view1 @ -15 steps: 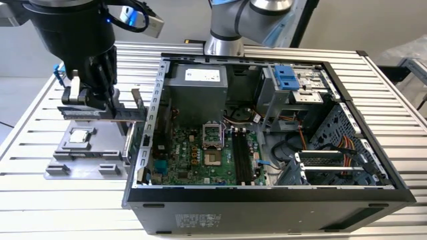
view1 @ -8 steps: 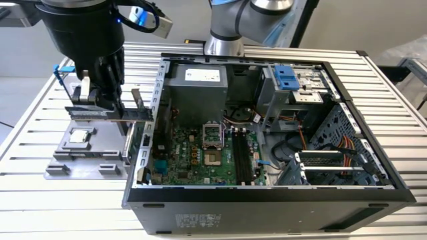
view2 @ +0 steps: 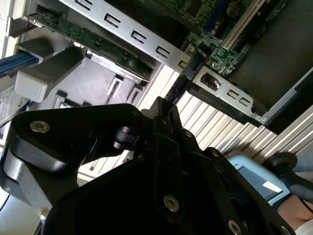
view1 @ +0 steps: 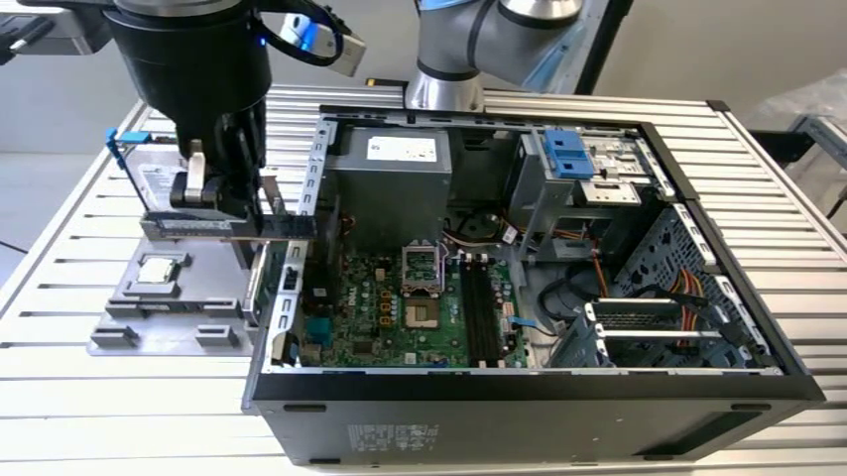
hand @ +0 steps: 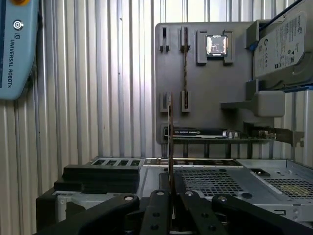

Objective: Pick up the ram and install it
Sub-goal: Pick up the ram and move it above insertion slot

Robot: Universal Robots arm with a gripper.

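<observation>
The black claw (hand: 170, 196) is closed tight on the ram (hand: 170, 142), a thin, flat, dark board seen edge-on and jutting straight out from between its fingers. Just past it is the perforated sheet-metal rim of the open computer case (hand: 220, 178). Farther off, a matte grey slotted holder (hand: 210, 88) on the ribbed metal table (hand: 98, 98) carries a square silver processor (hand: 216, 45) and a boxy hard drive (hand: 281, 44).

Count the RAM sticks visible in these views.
2. One RAM stick sits edge-on in the gripper; the other stick stands in the grey tray. More may be hidden.
</observation>
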